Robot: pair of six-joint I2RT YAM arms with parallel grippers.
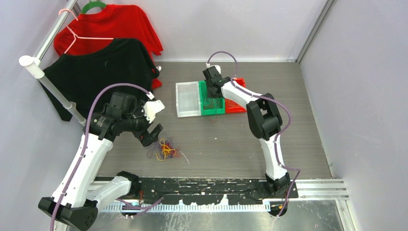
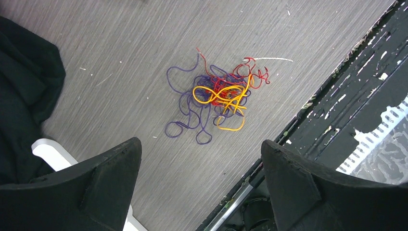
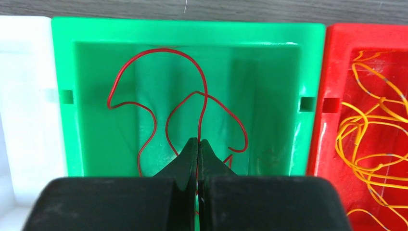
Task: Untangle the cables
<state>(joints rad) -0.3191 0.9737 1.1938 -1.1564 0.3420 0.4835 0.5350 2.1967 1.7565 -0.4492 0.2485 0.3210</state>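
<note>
The right pincer [image 3: 197,142] is closed tight, tips pressed together. A single red cable [image 3: 161,48] runs straight into the seam between them, so it reads as pinched there. The rest of that cable loops ahead of the tips inside the green bin [image 3: 187,31], with the red bin [image 3: 337,72] of orange cables [image 3: 370,126] off to the pincer's right and a white bin [image 3: 24,96] to its left. The main risk, as I judge it, comes at the release: so thin a wire can cling to a pad or wedge in the seam, and if the arm lifts away before it drops free, the cable rides out of the bin or trails over the rim toward a neighbouring bin. Its top loop lies close to the far wall, so a sideways tug could flip it over the edge. The left pincer [image 2: 200,144] stands wide and holds nothing, hovering above the table with the tangle [image 2: 216,96] of purple, red and orange cables ahead of its fingers and apart from them. There the danger is a grab into the dense middle: closing on several strands at once would lift the whole knot, tighten it, or drag it toward the black rail [image 2: 346,110] beside the tangle, where thin wires might snag. A loose outer purple loop looks the safer hold.
</note>
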